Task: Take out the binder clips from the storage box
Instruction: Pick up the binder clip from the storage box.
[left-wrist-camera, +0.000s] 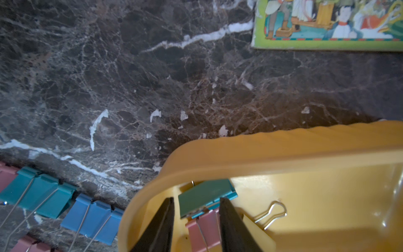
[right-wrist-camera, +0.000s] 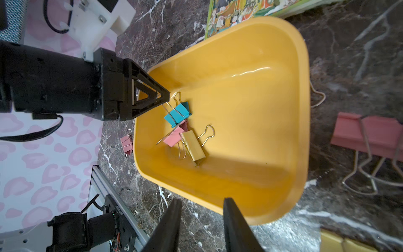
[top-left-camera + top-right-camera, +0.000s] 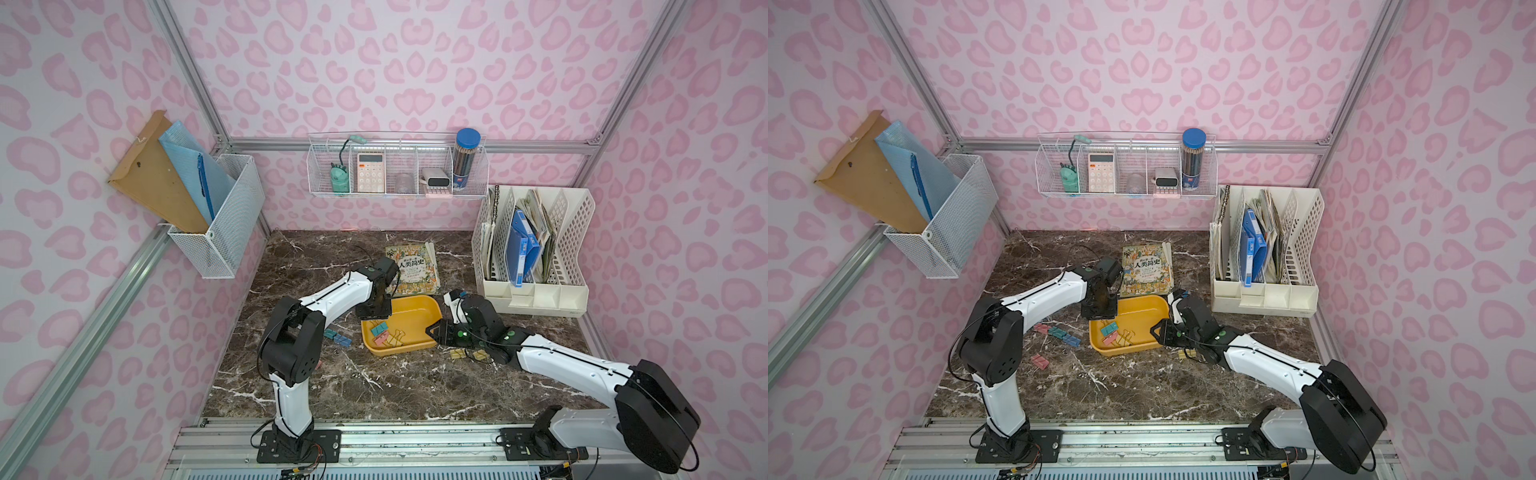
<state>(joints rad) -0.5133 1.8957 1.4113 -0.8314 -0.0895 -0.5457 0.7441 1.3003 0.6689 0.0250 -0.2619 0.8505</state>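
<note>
While the left pincer (image 3: 376,313) hangs tips-down inside the storage box (image 3: 415,305) in both top views, leave its arm posed as it is: elbow raised, wrist bent steeply down. Three binder clips (image 3: 380,334) lie right under its tips; more lie on the worktop (image 3: 332,386) outside the box, off to its side. Opposite, the right pincer (image 3: 430,330) lies low and level, just outside the box wall.

From the left wrist, you see the jaws partly apart with nothing gripped. Between the tips lies the teal clip (image 1: 206,196), overlapping the pink clip (image 1: 205,227) nearer the wrist. Centre on the teal body, sink lower before closing so you catch it alone, then lift straight over the rim.

From the right wrist, the right pincer's jaws stand partly apart and empty, short of the rim. Beyond the pink clip from the left pincer's tip lies the yellow clip (image 2: 193,146); a teal wire handle reaches up to that tip.
</note>
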